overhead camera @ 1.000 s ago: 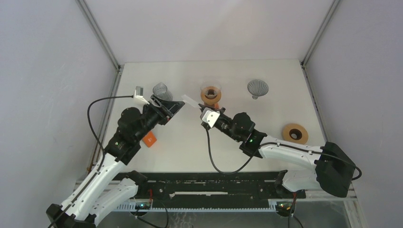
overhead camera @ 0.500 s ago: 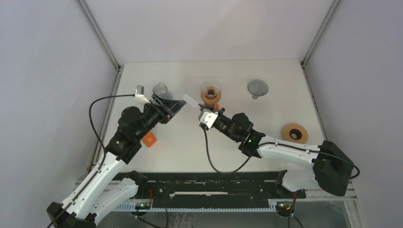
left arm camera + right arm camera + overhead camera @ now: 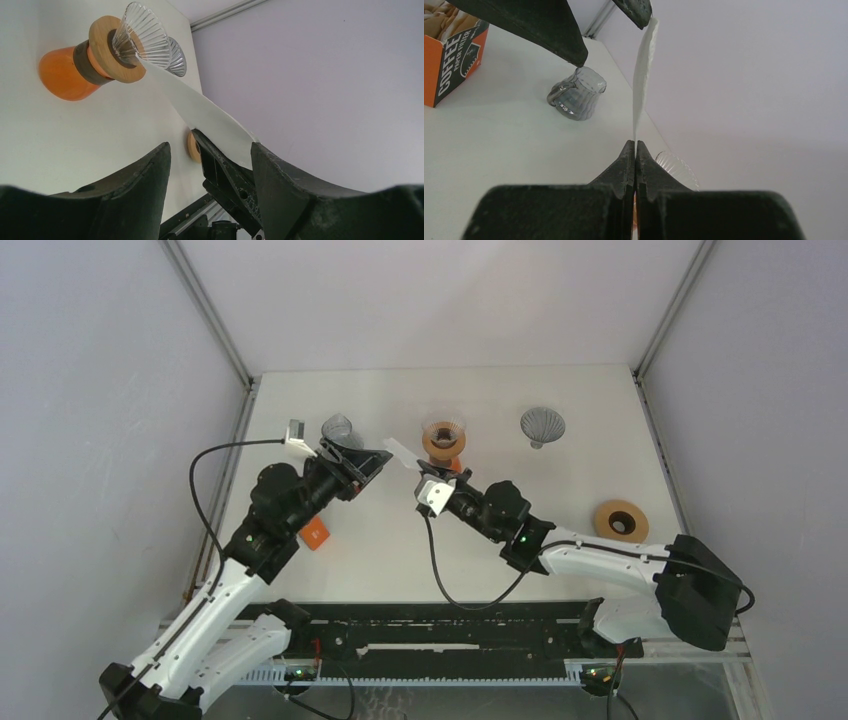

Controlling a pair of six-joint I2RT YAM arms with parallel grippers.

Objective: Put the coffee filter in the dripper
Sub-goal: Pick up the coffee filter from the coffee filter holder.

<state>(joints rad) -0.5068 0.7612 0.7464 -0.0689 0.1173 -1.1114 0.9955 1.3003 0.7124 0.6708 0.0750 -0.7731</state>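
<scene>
From above, at centre frame, the right gripper [image 3: 420,470] is clamped on the coffee filter [image 3: 400,451] just left of the dripper [image 3: 443,432]; the left wrist view shows the left gripper [image 3: 209,150] apart astride the filter, and the right wrist view shows it upright at centre, not yet inserted.

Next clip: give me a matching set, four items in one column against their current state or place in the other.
Items:
1. coffee filter
2. left tool
3. centre dripper
4. filter box

States or places:
A. open
B. orange, on the table beside the left arm
C. white, pinched in the shut right tool
D. seated in a wooden collar on an orange base

Pairs: 1-C, 2-A, 3-D, 4-B
</scene>
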